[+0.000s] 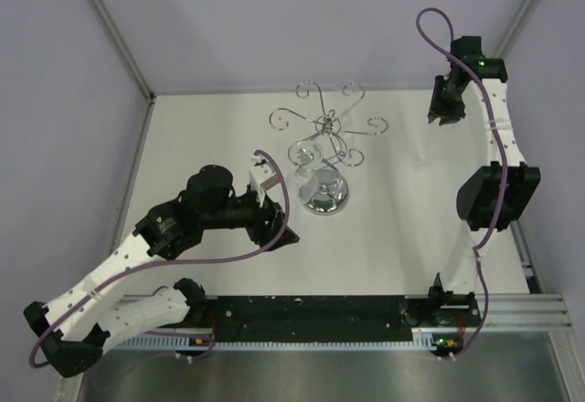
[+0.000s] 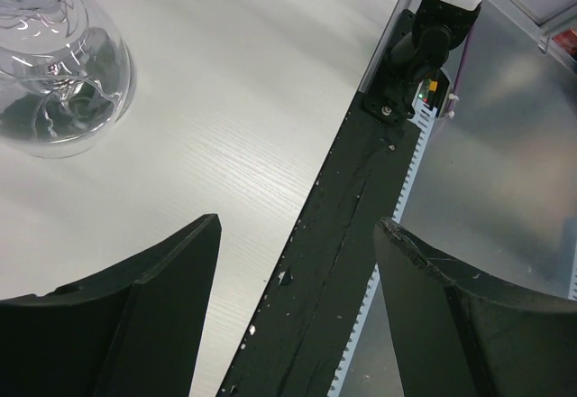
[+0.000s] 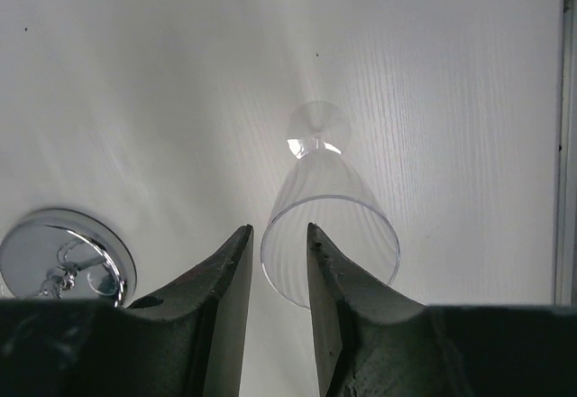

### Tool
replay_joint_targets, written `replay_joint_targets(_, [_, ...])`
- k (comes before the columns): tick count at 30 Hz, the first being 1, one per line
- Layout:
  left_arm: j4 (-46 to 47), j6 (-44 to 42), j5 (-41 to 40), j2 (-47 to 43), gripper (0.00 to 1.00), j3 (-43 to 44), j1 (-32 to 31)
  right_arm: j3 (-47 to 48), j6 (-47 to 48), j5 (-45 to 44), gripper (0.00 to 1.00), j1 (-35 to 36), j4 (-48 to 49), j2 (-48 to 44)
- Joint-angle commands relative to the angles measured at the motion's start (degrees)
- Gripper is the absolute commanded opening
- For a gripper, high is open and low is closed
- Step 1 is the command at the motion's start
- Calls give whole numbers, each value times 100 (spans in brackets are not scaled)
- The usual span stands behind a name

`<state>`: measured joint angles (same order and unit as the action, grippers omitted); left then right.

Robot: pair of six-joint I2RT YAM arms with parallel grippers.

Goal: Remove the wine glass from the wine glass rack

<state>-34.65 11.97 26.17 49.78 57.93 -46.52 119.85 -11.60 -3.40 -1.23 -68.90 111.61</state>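
Observation:
In the right wrist view a clear wine glass [image 3: 335, 189] stands upright on the white table, seen from above, with its foot [image 3: 317, 122] flat on the surface. My right gripper [image 3: 279, 227] hovers over its rim. The jaws are slightly open, and the rim's left wall sits in the gap without being pinched. That gripper [image 1: 445, 114] is at the far right. The chrome wine glass rack [image 1: 329, 128] stands mid-table on its mirrored base [image 1: 326, 194]. My left gripper [image 1: 279, 228] is open and empty, just left of the base.
Another clear glass [image 1: 304, 155] seems to hang among the rack's arms. The left wrist view shows the shiny domed base [image 2: 54, 81] at top left. It also shows the black rail [image 2: 334, 235] along the table's near edge. Grey walls enclose the table.

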Motion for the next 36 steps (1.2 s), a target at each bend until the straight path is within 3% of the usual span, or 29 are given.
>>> replay_joint_targets(1, [284, -54, 151, 23, 75, -45, 38, 460, -18, -170, 32, 88, 9, -52])
replay_joint_targets(10, [319, -80, 195, 49, 75, -54, 64, 759, 52, -618, 37, 457, -97, -455])
replay_joint_targets(18, [380, 182, 46, 138, 75, 113, 56, 680, 87, -794, 41, 756, 87, -1457])
replay_joint_targets(22, [354, 665, -103, 15, 75, 437, 55, 321, -18, -233, 43, 914, 455, -2343])
replay_joint_targets(36, [495, 2573, -1386, -302, 76, 1255, 64, -2465, -669, 1981, 48, 1319, 2038, -4964])
